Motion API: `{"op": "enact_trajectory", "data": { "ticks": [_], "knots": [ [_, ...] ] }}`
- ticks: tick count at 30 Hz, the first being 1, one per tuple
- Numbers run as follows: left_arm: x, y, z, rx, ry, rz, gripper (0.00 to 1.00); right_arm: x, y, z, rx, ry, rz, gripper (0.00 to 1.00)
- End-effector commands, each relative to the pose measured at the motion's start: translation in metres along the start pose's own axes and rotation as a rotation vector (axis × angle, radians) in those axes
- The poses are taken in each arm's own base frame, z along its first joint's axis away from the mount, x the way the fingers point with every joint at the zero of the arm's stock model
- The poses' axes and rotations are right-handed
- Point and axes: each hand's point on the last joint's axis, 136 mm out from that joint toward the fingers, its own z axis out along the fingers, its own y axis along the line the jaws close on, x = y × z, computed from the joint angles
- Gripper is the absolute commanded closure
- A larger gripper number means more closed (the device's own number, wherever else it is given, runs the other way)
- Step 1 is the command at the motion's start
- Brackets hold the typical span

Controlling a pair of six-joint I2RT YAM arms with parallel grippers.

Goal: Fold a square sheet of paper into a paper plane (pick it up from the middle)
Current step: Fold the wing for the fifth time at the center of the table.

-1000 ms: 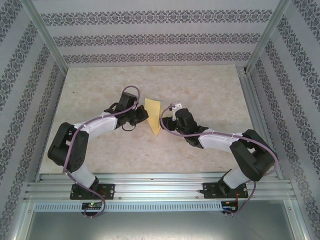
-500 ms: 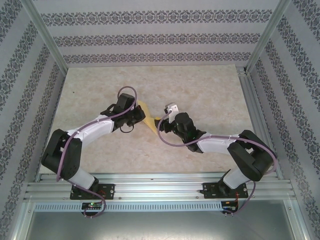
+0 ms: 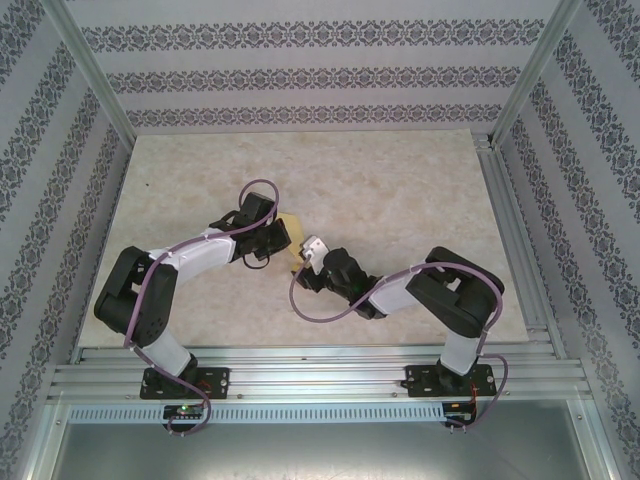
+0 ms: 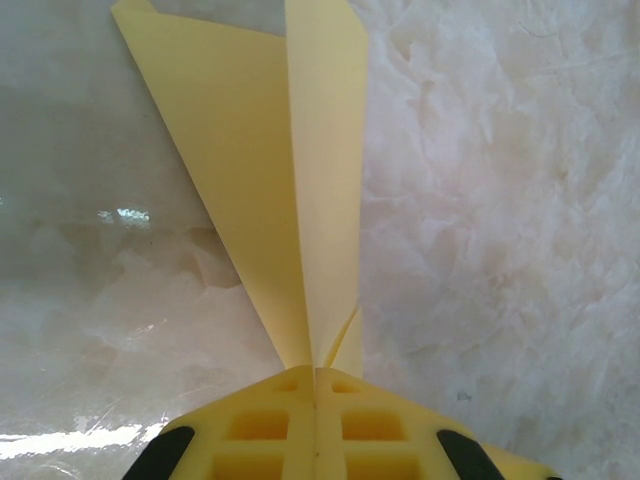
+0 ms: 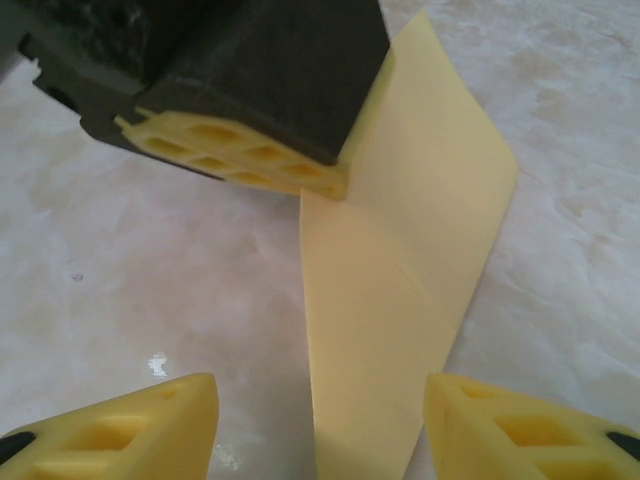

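Fingers [image 4: 260, 430] of the left gripper [image 4: 315, 385] are pressed together on the paper plane's [image 4: 290, 180] folded edge, near its middle. The right gripper [image 5: 320, 425] is spread apart, straddling its pointed end, near the worktop's [image 3: 400, 190] middle.

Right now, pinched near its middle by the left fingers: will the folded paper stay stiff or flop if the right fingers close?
Probably stiff along its crease: the folded paper juts straight from the left fingers without sagging. Thin, likely light, so the right fingers touching one side first may swing it. Flaps splay near the pinch; may spring open.
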Motion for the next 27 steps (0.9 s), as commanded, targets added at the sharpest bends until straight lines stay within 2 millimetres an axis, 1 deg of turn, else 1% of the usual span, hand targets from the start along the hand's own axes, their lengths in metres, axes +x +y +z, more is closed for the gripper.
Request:
{"op": "enact_trajectory", "data": {
  "ticks": [1,10,13,19,22,26,27],
  "knots": [
    [-0.001,-0.003,-0.001,-0.014,-0.004,-0.009,0.95,-0.019,-0.001,0.008,0.04,-0.082,-0.037,0.45],
    [0.001,-0.004,0.0,-0.01,0.007,-0.014,0.95,-0.024,-0.006,0.026,0.111,-0.099,-0.07,0.53],
    [0.001,-0.005,0.0,-0.007,0.009,-0.013,0.95,-0.021,-0.006,0.031,0.118,-0.09,-0.075,0.58],
    [0.001,-0.007,-0.002,0.002,0.011,-0.015,0.94,-0.014,-0.007,0.034,0.121,-0.074,-0.064,0.69],
    [0.001,-0.009,-0.003,0.011,0.013,-0.018,0.92,-0.011,-0.007,0.035,0.12,-0.071,-0.059,0.71],
    [0.001,-0.011,-0.002,0.026,0.017,-0.029,0.88,-0.01,-0.006,0.038,0.114,-0.076,-0.06,0.79],
    [0.0,-0.012,-0.003,0.027,0.016,-0.028,0.85,-0.009,-0.006,0.038,0.112,-0.075,-0.06,0.81]
  ]
}}
